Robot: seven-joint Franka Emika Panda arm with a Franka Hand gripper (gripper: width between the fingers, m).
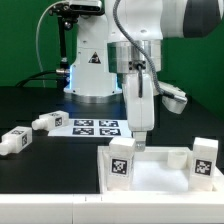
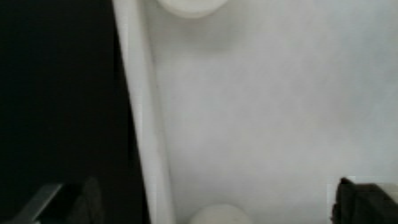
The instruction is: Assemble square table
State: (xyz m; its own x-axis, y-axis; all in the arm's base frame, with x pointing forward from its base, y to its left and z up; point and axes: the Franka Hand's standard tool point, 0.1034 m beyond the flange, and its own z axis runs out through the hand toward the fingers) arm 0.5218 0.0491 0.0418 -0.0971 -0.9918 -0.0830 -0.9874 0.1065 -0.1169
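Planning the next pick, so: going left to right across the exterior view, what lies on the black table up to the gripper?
In order: far-left leg → second leg → marker board → gripper, open above the square panel. The panel and its tagged uprights overlap these, so they are left out.

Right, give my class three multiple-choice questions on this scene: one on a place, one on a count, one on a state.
1. Where do the two loose legs lie? A) stacked together B) upright in a row C) flat on the black table, at the exterior view's left.
2. How many legs stand upright on the square panel? A) none B) two C) four.
3. How is the gripper? A) open, empty B) shut on a leg C) shut on the panel.
Answers: C, both lie apart from the panel; B, one upright leg toward each side; A, the wrist view shows its fingertips wide apart.
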